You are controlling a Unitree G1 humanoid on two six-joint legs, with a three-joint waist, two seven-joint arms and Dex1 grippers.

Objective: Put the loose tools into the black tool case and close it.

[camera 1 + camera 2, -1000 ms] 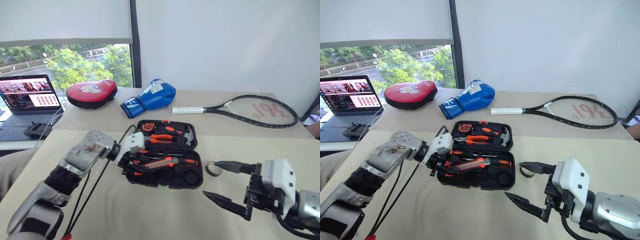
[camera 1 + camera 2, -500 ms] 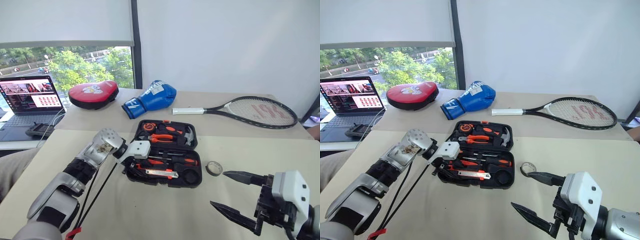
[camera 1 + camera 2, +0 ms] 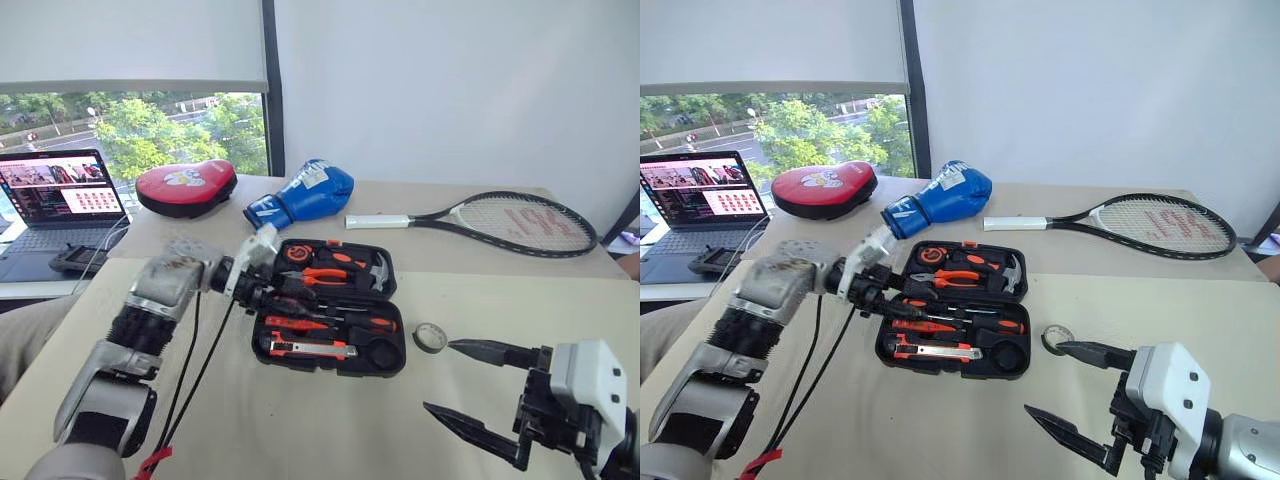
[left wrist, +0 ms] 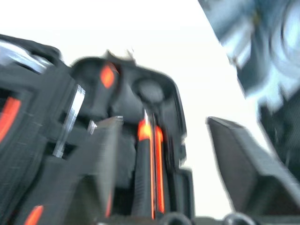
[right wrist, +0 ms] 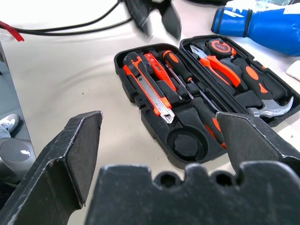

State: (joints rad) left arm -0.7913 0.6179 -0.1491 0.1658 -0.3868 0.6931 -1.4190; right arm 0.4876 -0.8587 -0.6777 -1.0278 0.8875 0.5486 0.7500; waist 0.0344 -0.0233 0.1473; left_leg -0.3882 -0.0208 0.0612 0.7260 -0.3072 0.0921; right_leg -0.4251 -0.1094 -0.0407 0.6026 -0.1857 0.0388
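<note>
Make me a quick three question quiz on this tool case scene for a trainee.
1. True or false: the tape roll lies inside the case.
2. Which gripper hangs over the case's edge: A left, B right?
3. Fill in: the case lid is ___.

Key: 1 false, it lies on the table beside the case. 2 A. 3 open.

Head stereo pair downward; wrist cameras close (shared: tool case (image 3: 330,305)).
</note>
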